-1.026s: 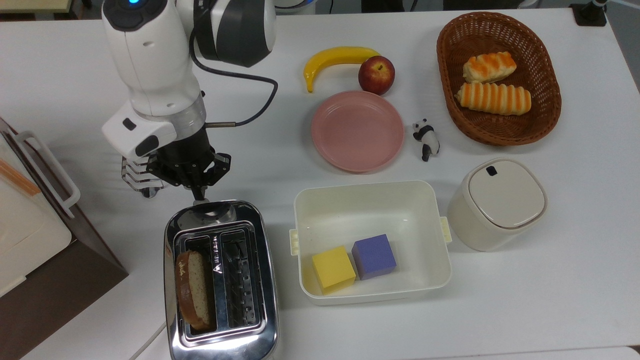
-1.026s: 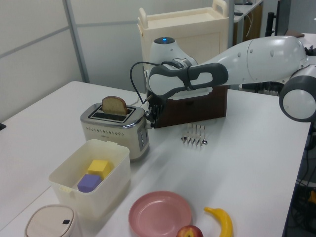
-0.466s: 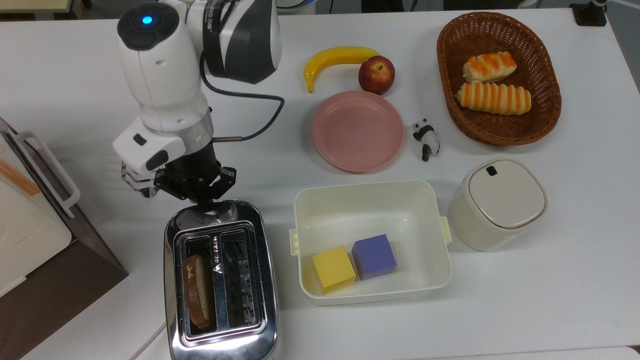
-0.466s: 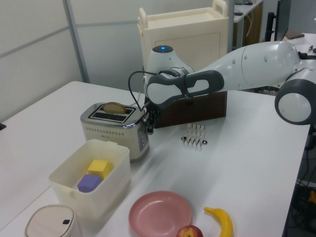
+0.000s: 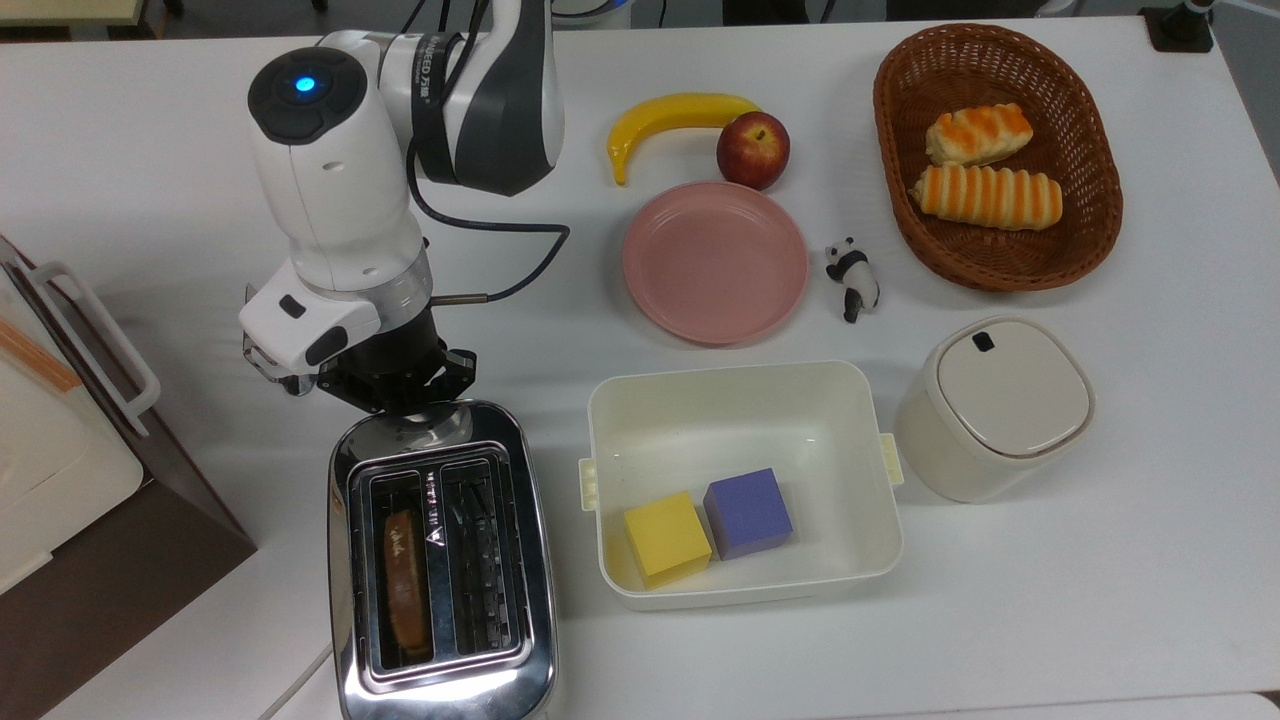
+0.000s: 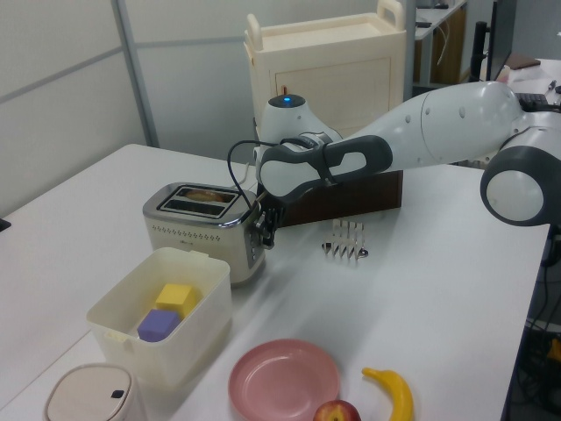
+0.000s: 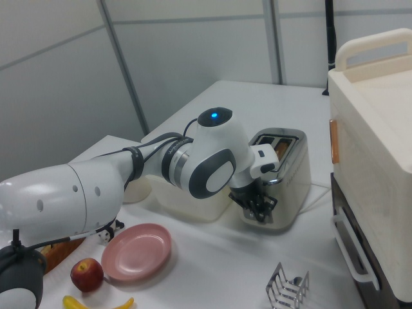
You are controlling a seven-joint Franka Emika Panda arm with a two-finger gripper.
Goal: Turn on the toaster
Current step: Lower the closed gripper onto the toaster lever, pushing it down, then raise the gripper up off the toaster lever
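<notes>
The chrome two-slot toaster [image 5: 440,560] stands at the front of the table, also seen in the left view [image 6: 203,230] and the right view [image 7: 283,174]. A bread slice [image 5: 405,590] sits low inside the slot on the top view's left, its crust just showing. My gripper [image 5: 405,395] is shut and pressed against the toaster's far end, low down beside the casing [image 6: 266,230] [image 7: 257,206]. The lever is hidden behind the gripper.
A wire toast rack [image 5: 268,362] stands near the gripper. A cream box [image 5: 60,440] on a brown base is at the top view's left. A white bin [image 5: 745,385] with two cubes is right of the toaster. Further off are a pink plate [image 5: 715,260] and a lidded pot [image 5: 1000,400].
The gripper has gone down along the toaster's end and closer to it. The bread slice, which stood high out of the slot, has sunk inside.
</notes>
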